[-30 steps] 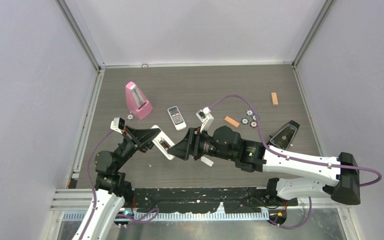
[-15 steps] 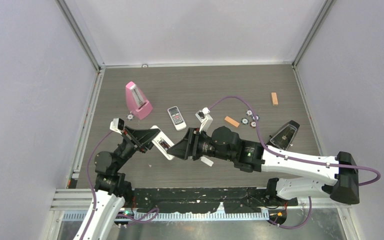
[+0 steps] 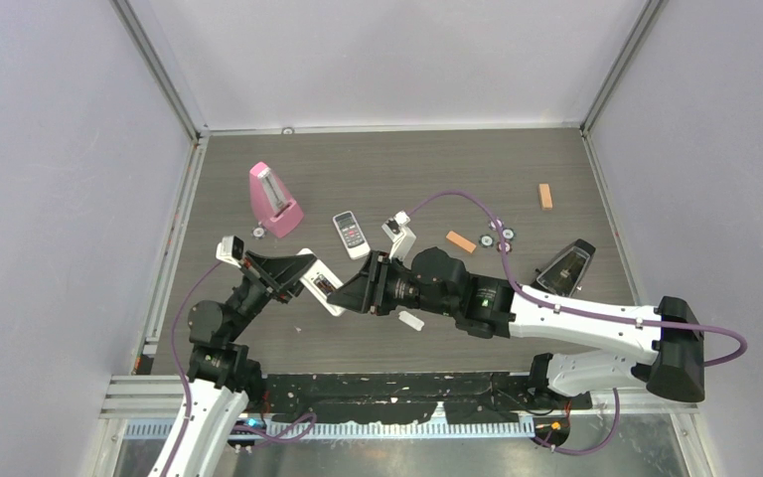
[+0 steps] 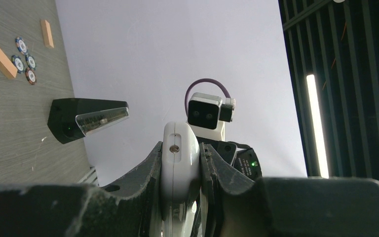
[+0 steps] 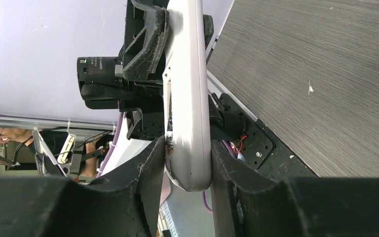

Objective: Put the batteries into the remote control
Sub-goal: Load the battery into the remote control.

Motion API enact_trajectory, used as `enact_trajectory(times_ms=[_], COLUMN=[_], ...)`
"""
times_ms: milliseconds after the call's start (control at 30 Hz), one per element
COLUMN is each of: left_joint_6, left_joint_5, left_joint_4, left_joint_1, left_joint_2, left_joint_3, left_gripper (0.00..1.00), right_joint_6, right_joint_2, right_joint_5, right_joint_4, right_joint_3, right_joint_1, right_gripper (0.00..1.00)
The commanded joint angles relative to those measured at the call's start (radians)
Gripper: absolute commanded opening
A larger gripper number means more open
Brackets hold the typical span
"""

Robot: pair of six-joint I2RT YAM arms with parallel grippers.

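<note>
Leftward along the remote control (image 4: 179,148) the right gripper (image 5: 187,165) has crept, its arm following. Over the near-left table (image 3: 457,169), both pincers squeeze that long white remote between them: the right one on its right end, the left gripper (image 4: 179,173) on its left end. Its dark open bay (image 3: 326,285) faces up. One small white piece (image 3: 410,320) lies near-right of it
</note>
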Motion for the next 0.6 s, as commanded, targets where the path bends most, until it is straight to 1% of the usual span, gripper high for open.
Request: enact_trajectory(times_ms=[0, 67, 133, 200, 233, 300, 367, 467, 567], left_joint_6=[-0.012, -0.012, -0.007, 0.000, 0.010, 0.045, 0.085, 0.133, 0.191], left_joint_5=[0.035, 0.035, 0.032, 0.027, 0.023, 0.028, 0.040, 0.079, 0.153], left_joint_4=[0.063, 0.063, 0.062, 0.067, 0.068, 0.069, 0.070, 0.106, 0.133], left_joint_1=[-0.004, -0.004, -0.004, -0.004, -0.004, -0.004, -0.004, -0.004, -0.004], left_joint_2=[-0.022, -0.022, -0.022, -0.023, -0.021, -0.010, 0.003, 0.034, 0.074], left_joint_3=[0.010, 0.008, 0.005, 0.002, 0.003, 0.007, 0.009, 0.009, 0.028], left_gripper=[0.00, 0.00, 0.00, 0.00, 0.00, 0.00, 0.00, 0.00, 0.00], right_joint_6=[0.024, 0.032, 0.035, 0.032, 0.027, 0.012, -0.017, -0.072, -0.117], right_joint_2=[0.020, 0.024, 0.025, 0.016, 0.002, -0.036, -0.085, -0.161, -0.190], right_joint_5=[0.025, 0.020, 0.019, -0.015, -0.016, -0.012, -0.004, 0.000, -0.021], right_joint_4=[0.021, 0.032, 0.042, 0.059, 0.065, 0.080, 0.081, 0.068, 0.060], right_joint_3=[0.025, 0.021, 0.021, 0.012, 0.001, -0.025, -0.047, -0.077, -0.098], right_joint_1=[-0.016, -0.018, -0.020, -0.021, -0.021, -0.021, -0.021, -0.021, -0.028], right_gripper=[0.39, 0.37, 0.38, 0.49, 0.60, 0.71, 0.78, 0.81, 0.83])
